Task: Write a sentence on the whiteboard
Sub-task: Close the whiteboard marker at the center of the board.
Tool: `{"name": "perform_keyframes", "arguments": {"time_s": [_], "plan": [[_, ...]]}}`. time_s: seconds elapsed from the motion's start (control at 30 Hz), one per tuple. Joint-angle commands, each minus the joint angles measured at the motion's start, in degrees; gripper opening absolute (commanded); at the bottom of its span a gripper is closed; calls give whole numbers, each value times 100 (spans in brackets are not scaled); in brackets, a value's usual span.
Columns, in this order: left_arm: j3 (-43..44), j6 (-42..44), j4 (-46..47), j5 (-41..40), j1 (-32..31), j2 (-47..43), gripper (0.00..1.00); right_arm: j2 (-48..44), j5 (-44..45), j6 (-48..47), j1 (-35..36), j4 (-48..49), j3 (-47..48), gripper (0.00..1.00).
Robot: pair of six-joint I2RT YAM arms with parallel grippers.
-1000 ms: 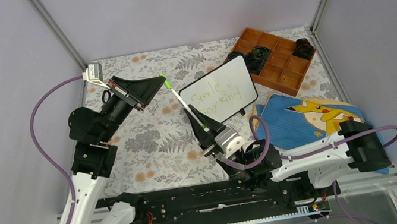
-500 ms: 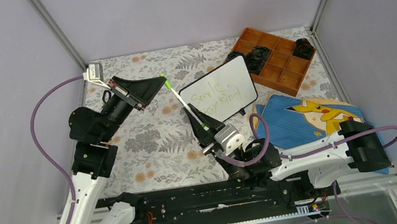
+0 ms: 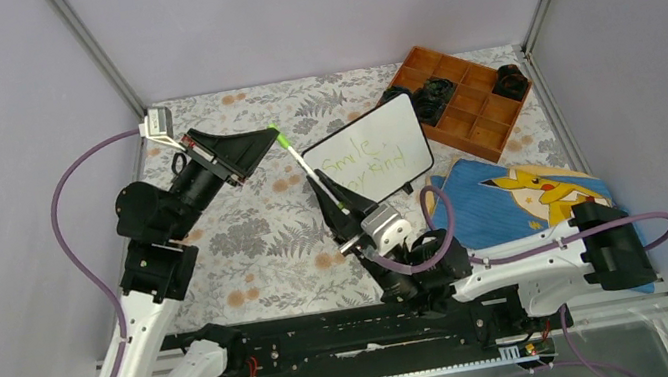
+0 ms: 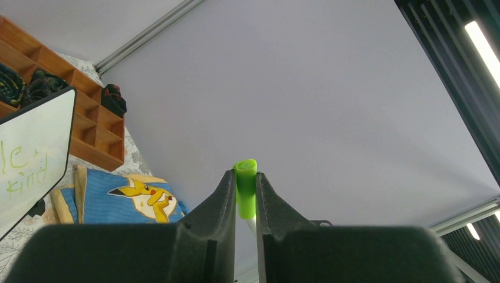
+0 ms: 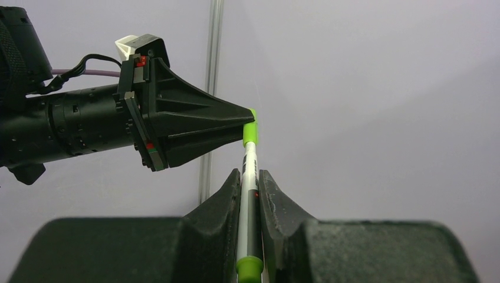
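**A:** What has changed over the last second?

**B:** Very little. From overhead, the right gripper (image 3: 312,180) has crept a touch closer to the left gripper (image 3: 274,138), and its wrist and forearm have shifted slightly with it. The left arm has not moved. Both grips are as they were.

**A:** What are they holding?

**B:** One pen, shared between them. The right gripper's jaws are pressed onto the white barrel of the marker (image 5: 249,162). The left gripper's jaws pinch the green cap (image 4: 246,171) at the marker's far end. The marker runs in a straight line from one gripper to the other, held in the air above the floral table cover (image 3: 256,231).

**A:** Where is the whiteboard?

**B:** The whiteboard (image 3: 403,122) stands propped at a tilt near the middle of the table, just beyond the right gripper. Neither arm touches it. The sentence (image 3: 362,166) is on it in green marker, in two lines, reading roughly "Smile. Stay kind". To its right is a wooden compartment tray (image 3: 476,120). A blue Pikachu cloth (image 3: 522,189) lies nearer the arms.

**A:** So what does that small move mean?

**B:** As I read it, the writing is finished and the arms are closing the pen, pushing the barrel into the cap. I cannot tell whether the cap is fully seated. The task looks nearly complete. What likely remains is letting go of the cap and putting the marker down.
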Motion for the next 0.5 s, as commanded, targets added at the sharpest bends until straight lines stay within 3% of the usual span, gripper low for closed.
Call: {"name": "perform_keyframes", "arguments": {"time_s": [0.0, 0.47], "plan": [[-79, -227, 372, 151, -83, -111, 0, 74, -47, -31, -192, 349, 329, 0], [18, -786, 1041, 226, -114, 73, 0, 318, -274, 3, -316, 442, 472, 0]]}}
